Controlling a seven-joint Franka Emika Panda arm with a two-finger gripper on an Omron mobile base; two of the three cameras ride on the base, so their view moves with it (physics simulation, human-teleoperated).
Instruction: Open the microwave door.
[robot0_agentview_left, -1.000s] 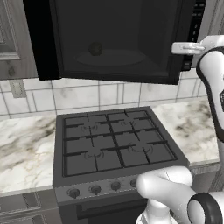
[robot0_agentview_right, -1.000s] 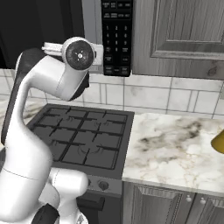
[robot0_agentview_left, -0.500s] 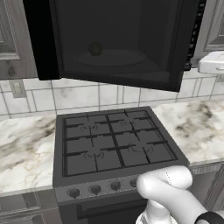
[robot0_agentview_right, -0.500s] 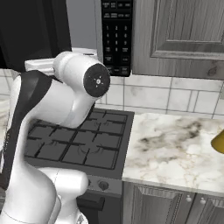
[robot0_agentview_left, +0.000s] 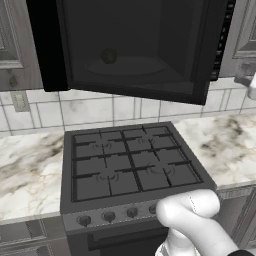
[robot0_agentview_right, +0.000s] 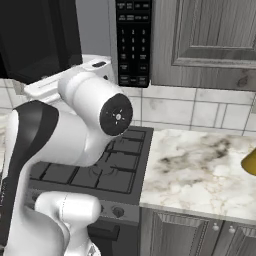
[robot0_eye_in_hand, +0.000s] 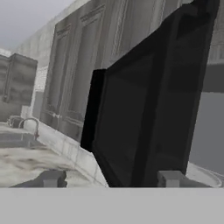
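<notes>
The jaws stand apart with nothing between them: in the hand view the gripper (robot0_eye_in_hand: 110, 178) shows two small grey fingertips (robot0_eye_in_hand: 52, 178) at the bottom edge, spread wide, and the wide black glossy microwave door (robot0_eye_in_hand: 144, 100) stands in front of them without touching either one. The door fills the middle and right of that view, seen at a slant, with its dark tinted window and a thick black vertical bar running down it.

In the left base view the microwave door (robot0_agentview_left: 132, 45) hangs swung out from the cabinet line, above the dark grey gas stove (robot0_agentview_left: 130, 165), its lower edge slanting down toward the right. The narrow black keypad panel with small grey buttons (robot0_agentview_left: 222, 40) sits just to its right. In the right base view the same keypad panel (robot0_agentview_right: 132, 40) hangs above the white arm, with the door (robot0_agentview_right: 40, 35) at the upper left.

The stove is set into a white and grey marbled countertop (robot0_agentview_right: 200, 170), backed by pale wall tiles. Grey panelled wooden cabinet doors (robot0_agentview_right: 215, 40) hang to the right of the keypad.
</notes>
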